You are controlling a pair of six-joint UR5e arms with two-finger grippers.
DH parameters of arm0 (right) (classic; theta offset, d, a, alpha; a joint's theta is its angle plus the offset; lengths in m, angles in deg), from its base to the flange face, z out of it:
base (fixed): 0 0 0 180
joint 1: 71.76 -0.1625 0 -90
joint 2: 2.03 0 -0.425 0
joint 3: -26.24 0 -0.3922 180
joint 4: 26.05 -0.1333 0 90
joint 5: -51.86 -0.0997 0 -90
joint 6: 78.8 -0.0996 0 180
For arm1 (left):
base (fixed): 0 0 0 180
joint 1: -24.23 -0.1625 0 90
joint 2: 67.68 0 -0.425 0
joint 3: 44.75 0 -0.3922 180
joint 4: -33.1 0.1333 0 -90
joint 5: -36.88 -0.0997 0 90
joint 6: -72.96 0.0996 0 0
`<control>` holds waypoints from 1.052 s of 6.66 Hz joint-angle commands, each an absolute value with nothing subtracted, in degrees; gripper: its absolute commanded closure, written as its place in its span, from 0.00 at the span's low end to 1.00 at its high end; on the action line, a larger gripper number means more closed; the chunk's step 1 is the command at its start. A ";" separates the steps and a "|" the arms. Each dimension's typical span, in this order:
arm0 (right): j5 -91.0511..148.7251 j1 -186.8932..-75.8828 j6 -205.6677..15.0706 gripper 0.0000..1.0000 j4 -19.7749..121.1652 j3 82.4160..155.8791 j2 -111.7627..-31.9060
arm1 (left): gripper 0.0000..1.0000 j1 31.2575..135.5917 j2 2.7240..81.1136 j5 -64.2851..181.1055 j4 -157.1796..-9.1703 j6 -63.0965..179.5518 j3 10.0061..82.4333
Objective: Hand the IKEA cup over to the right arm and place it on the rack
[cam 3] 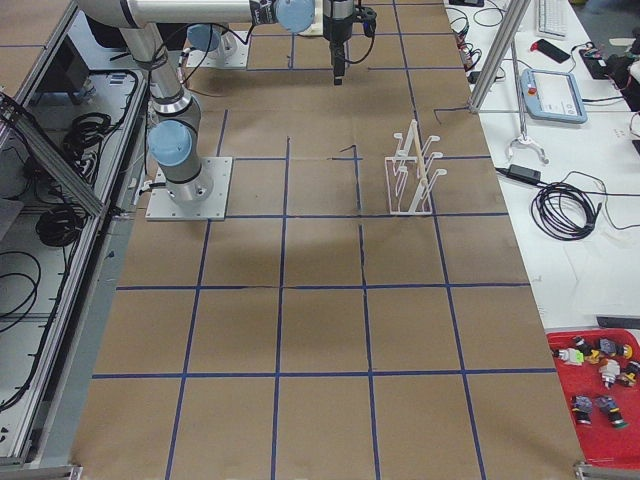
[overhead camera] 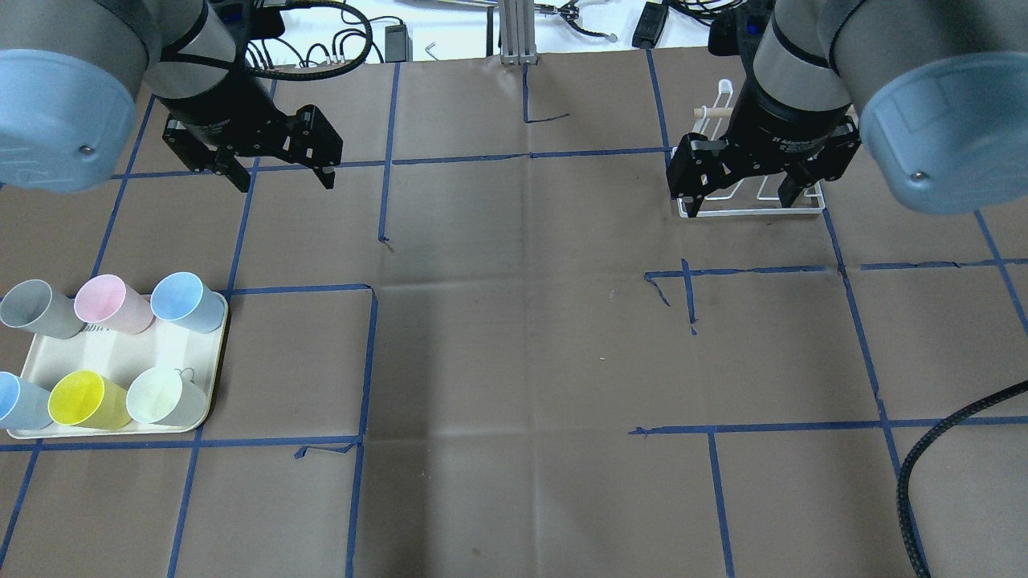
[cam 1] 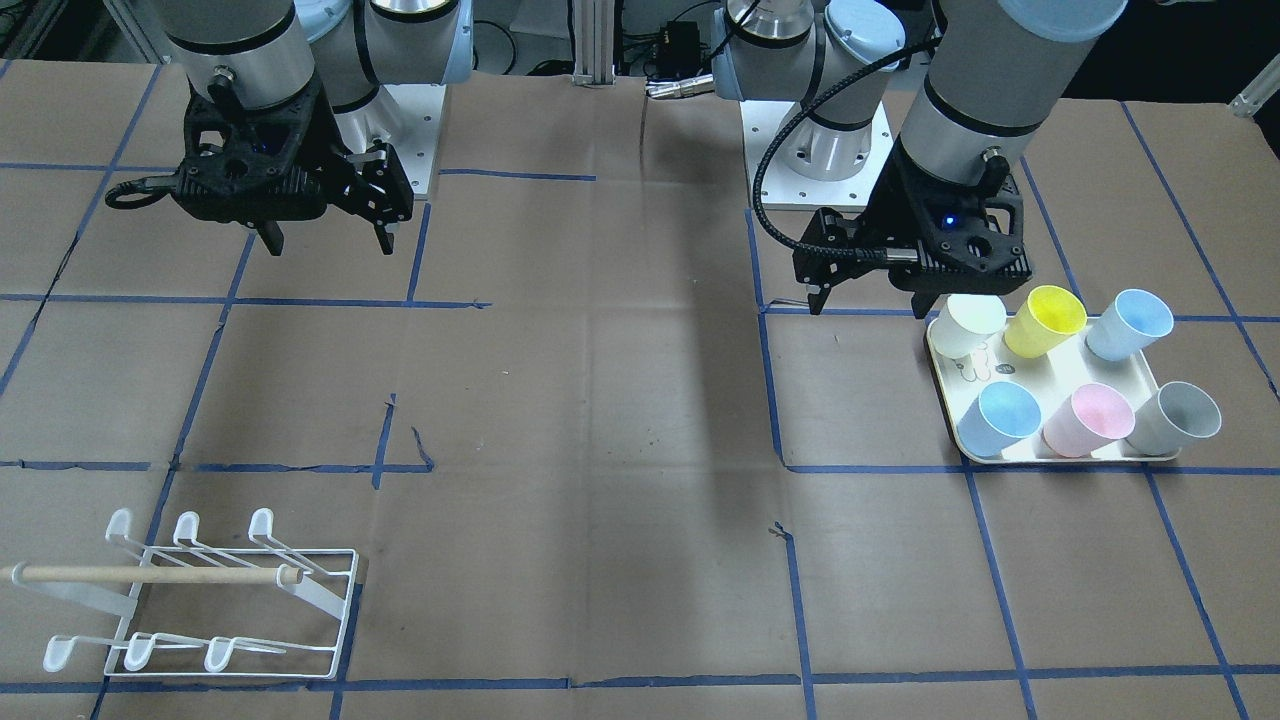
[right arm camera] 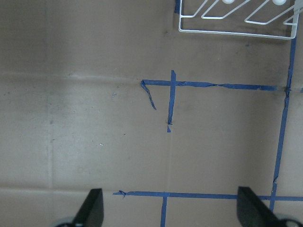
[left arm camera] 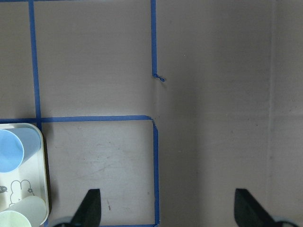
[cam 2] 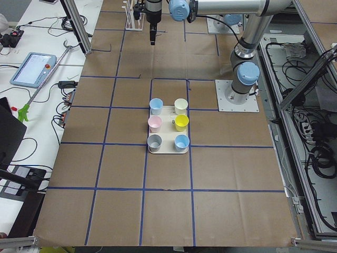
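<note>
Left hand [overhead camera: 284,181] and right hand [overhead camera: 739,202] gape empty; we judge the nearest pale-blue plastic cup [overhead camera: 189,301] light, stiff, slick: pinch its rim wall.

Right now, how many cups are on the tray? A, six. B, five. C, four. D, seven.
A: the tray holds a grey cup, a pink cup, a blue cup, another blue cup, a yellow cup and a white cup, which makes six.
</note>
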State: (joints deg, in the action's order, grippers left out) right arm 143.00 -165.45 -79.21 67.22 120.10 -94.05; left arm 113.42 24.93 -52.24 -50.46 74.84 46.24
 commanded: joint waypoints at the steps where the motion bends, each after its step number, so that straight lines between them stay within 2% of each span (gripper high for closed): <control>1: 143.00 -165.45 -79.24 0.00 67.20 120.11 -94.05 | 0.00 110.82 24.70 -52.24 -50.30 80.21 47.71; 5: 142.74 -165.62 -80.90 0.00 68.16 120.81 -93.61 | 0.01 91.78 24.26 -52.77 -50.66 99.37 49.71; 7: 142.38 -165.54 -82.66 0.00 70.87 120.81 -93.78 | 0.01 88.74 24.60 -52.60 -46.73 101.16 53.33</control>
